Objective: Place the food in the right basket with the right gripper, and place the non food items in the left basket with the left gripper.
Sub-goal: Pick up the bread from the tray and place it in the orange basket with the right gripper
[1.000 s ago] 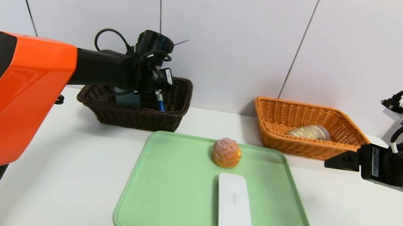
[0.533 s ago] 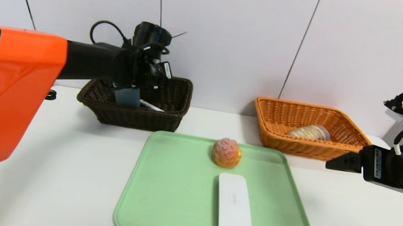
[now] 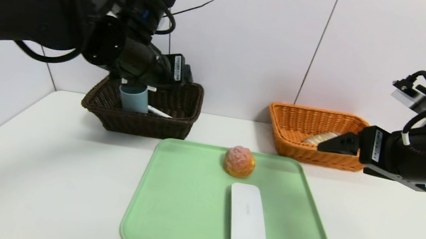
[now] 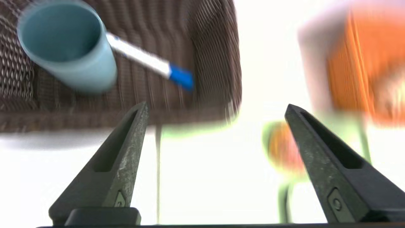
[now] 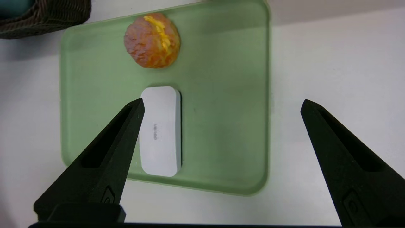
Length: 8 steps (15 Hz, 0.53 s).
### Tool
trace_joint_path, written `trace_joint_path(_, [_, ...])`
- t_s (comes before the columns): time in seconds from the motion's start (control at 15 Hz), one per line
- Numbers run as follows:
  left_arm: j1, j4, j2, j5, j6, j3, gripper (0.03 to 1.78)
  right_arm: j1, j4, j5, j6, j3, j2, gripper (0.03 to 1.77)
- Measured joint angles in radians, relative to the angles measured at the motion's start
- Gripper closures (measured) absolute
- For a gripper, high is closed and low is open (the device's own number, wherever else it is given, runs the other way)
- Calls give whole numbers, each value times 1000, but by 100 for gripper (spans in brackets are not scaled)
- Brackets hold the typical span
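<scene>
On the white table [image 3: 58, 180], a green tray [image 3: 183, 200] at centre frame carries bun [image 3: 239, 162] and white case [image 3: 248, 218]; left pincer [image 4: 215, 109] and right pincer [image 5: 221, 104] both gape wide, empty.

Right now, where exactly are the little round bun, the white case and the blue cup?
bun [image 3: 239, 162]: head view, middle of its crackled top.
white case [image 3: 247, 218]: head view, centre of its flat lid.
blue cup [image 4: 68, 47]: left wrist view, inside its open mouth.

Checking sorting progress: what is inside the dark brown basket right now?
In the dark brown basket: an upright grey-blue cup and, beside it, a white marker with a blue cap. The near wall hides the floor in the head view.
</scene>
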Motion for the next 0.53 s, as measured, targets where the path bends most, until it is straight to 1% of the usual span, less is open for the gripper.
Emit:
trace_joint_path(0.13, [-10, -38, -120, -57, 105, 180, 24, 42, 1, -9, 1, -60, 63, 9])
trace_joint_path(0.2, [-14, -70, -184, -73, 146, 271, 22, 62, 3, -22, 1, -93, 101, 9])
trace_joint_path(0.4, [-19, -121, -348, -74, 192, 474, 18, 130, 3, -76, 16, -184, 225, 9])
trace_joint_path(0.53, [-19, -126, -428, -62, 195, 560, 17, 175, 3, -106, 40, -251, 311, 9])
